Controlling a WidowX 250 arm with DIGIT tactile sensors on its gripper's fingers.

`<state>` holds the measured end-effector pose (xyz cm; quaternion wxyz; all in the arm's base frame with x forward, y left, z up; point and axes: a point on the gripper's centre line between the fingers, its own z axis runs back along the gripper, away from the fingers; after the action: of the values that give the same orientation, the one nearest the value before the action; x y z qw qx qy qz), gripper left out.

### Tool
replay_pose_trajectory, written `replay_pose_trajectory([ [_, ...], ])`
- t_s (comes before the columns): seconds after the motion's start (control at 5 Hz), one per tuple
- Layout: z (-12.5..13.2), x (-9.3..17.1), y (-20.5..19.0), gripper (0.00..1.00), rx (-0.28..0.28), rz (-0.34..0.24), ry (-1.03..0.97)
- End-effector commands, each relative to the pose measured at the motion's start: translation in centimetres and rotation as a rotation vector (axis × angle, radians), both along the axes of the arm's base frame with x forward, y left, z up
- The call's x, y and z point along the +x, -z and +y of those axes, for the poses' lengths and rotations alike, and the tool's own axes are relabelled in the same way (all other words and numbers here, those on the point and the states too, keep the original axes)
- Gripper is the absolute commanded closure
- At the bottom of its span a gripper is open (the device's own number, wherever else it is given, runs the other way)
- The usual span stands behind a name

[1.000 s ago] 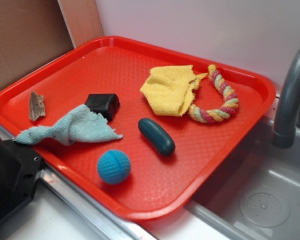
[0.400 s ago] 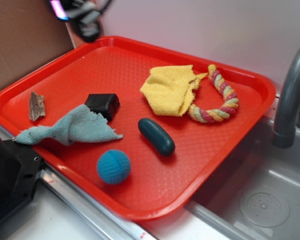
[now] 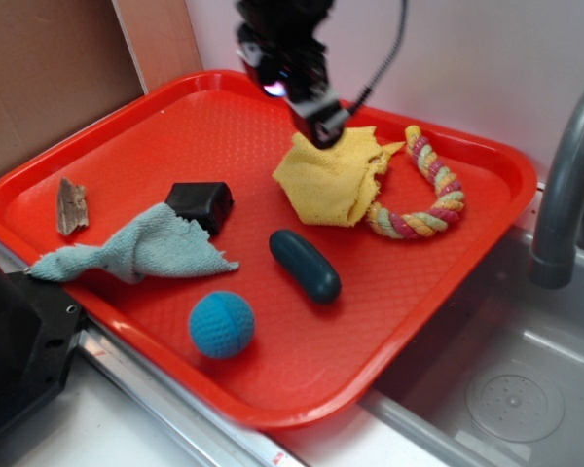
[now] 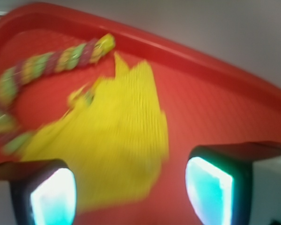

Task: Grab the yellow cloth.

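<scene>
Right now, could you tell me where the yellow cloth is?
In the exterior view the yellow cloth lies at the tray's far right, touching the rope ring, just under the gripper.

Yellow cloth [image 3: 331, 177]: matt, nubby terry. Tray [image 3: 409, 282]: glossy textured plastic. Rope ring [image 3: 430, 195]: braided fibre.

rope ring [image 3: 423, 195] touching yellow cloth [image 3: 333, 180] rt edge, left side clear
</scene>
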<state>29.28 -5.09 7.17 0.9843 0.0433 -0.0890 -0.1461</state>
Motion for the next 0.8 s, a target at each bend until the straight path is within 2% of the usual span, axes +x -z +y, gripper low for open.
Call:
replay_pose_trajectory([
  [0.0, 2.1, 3.2, 2.9, 0.00, -0.081, 0.060, 0.019],
  [0.2, 2.6, 2.1, 3.7, 0.59, -0.073, 0.105, -0.033],
  [0.4, 2.6, 1.4, 2.7, 1.00, -0.077, 0.087, -0.067],
  [0.6, 2.1, 0.2, 1.3, 1.00, -0.068, 0.052, -0.072],
])
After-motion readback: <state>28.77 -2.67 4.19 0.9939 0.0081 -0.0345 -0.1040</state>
